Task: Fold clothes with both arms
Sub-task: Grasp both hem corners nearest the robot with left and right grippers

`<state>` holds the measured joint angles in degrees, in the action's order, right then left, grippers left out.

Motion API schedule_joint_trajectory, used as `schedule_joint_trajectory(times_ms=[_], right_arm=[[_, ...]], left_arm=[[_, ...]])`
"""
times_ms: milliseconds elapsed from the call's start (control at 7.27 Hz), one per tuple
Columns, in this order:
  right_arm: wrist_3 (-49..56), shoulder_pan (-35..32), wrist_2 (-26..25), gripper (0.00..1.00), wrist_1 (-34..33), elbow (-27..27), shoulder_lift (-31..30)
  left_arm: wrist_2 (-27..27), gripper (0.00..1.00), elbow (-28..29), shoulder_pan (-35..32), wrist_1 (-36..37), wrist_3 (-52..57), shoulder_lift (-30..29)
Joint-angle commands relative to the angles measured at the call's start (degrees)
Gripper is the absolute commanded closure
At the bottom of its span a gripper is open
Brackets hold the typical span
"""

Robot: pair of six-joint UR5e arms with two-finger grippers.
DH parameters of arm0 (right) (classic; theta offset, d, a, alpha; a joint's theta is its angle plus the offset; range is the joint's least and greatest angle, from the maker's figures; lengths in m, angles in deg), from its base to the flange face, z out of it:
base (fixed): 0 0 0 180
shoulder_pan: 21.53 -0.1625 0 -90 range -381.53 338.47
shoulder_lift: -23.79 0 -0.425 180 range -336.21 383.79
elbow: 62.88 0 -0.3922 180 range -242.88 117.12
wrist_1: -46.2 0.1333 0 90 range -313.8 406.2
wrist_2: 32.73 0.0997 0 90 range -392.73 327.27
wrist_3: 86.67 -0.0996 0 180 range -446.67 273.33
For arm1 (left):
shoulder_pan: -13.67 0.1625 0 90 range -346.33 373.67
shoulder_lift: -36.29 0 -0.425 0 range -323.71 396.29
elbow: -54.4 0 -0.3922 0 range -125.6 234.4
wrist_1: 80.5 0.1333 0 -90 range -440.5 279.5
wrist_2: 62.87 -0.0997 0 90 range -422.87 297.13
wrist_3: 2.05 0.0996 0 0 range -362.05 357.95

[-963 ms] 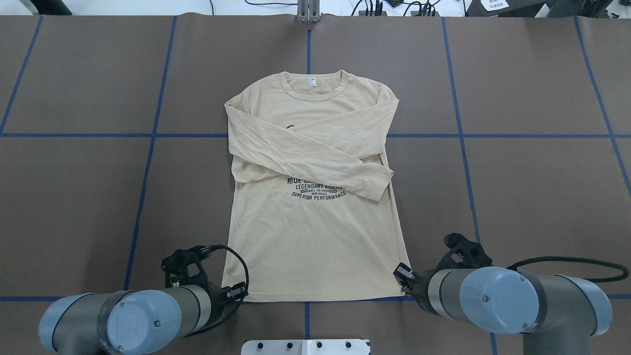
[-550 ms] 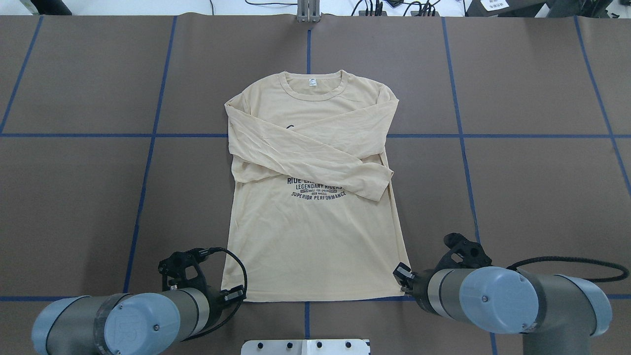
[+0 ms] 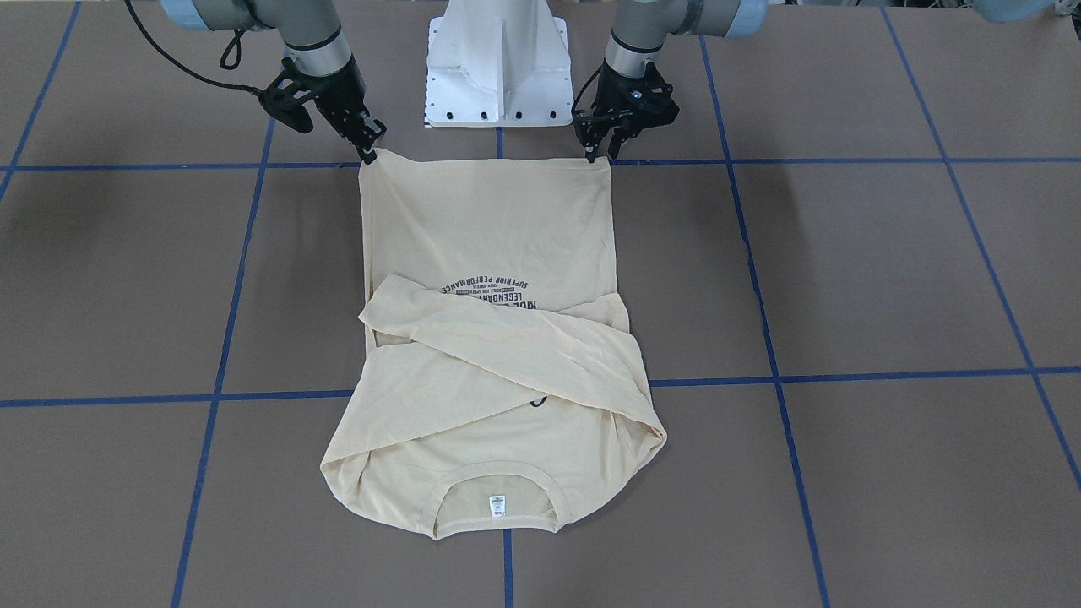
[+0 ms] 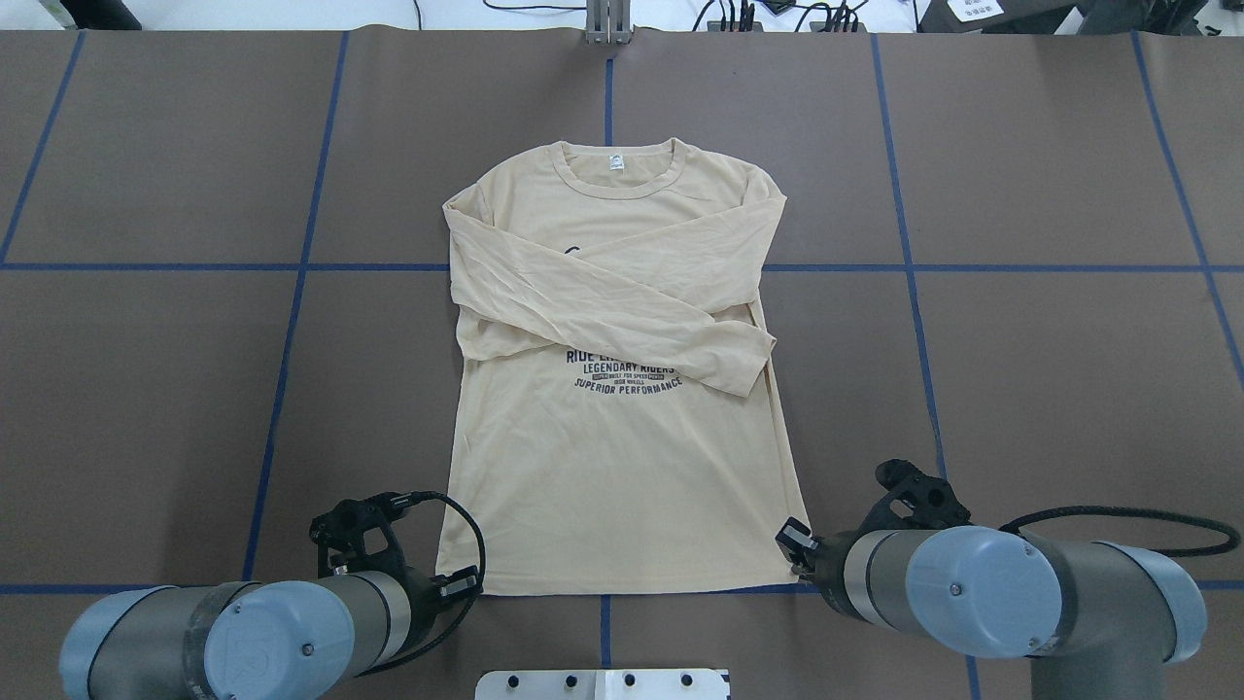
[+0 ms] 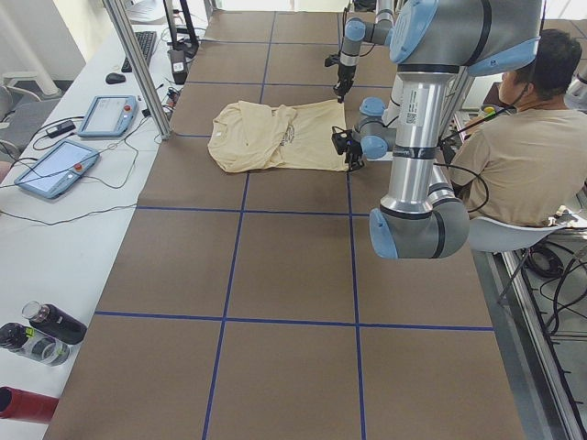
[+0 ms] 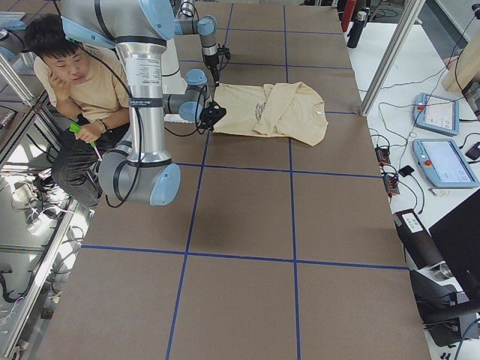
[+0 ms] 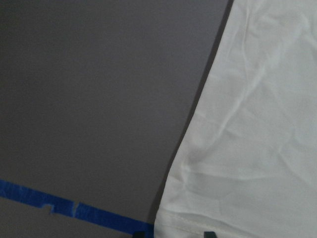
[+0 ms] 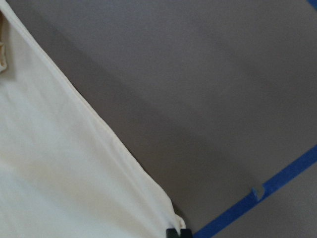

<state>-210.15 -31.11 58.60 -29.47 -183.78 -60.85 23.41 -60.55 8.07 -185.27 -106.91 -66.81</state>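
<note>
The cream-yellow shirt [image 4: 622, 467] lies flat on the brown table, collar at the far side. Both sleeves are crossed over the chest and cover part of the navy print. My left gripper [image 4: 459, 585] sits at the hem's near left corner. In the left wrist view its fingertips [image 7: 208, 233] stand apart on either side of the hem edge of the shirt [image 7: 257, 124], so it is open. My right gripper [image 4: 792, 540] is at the hem's near right corner, and its tips are pinched together on the corner of the shirt [image 8: 59, 163]. From across the table, the left gripper [image 3: 598, 154] and right gripper [image 3: 369, 154] touch the hem's two corners.
The white pedestal base [image 3: 498, 67] stands just behind the hem. Blue tape lines [image 4: 292, 267] grid the table. A seated person [image 5: 514, 156] is behind the robot. Teach pendants [image 5: 110, 115] and bottles [image 5: 50, 323] lie on the white side bench.
My left arm has barely moved, its gripper still at the hem's corner. The right arm and the shirt have not moved.
</note>
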Motion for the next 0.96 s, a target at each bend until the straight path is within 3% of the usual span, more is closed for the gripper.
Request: schedule_joint_trajectory(times_ms=[0, 138, 275, 550, 826], right_arm=[[0.0, 0.0, -0.1, 1.00, 0.0, 0.0, -0.1], [0.0, 0.0, 0.0, 1.00, 0.0, 0.0, -0.2], [0.0, 0.2, -0.2, 1.00, 0.0, 0.0, -0.3], [0.0, 0.1, -0.3, 1.00, 0.0, -0.1, -0.1], [-0.6, 1.9, 0.3, 1.00, -0.5, -3.9, -1.5]], left_arm=[[0.0, 0.75, 0.1, 0.1, 0.0, 0.0, 0.0], [0.0, 0.95, 0.1, 0.1, -0.1, 0.0, 0.1], [0.1, 1.00, 0.0, 0.0, 0.0, 0.0, 0.1], [1.2, 1.00, -2.7, -0.2, 0.1, 0.1, 1.1], [8.7, 1.00, -12.8, -0.3, 2.3, 0.3, 6.6]])
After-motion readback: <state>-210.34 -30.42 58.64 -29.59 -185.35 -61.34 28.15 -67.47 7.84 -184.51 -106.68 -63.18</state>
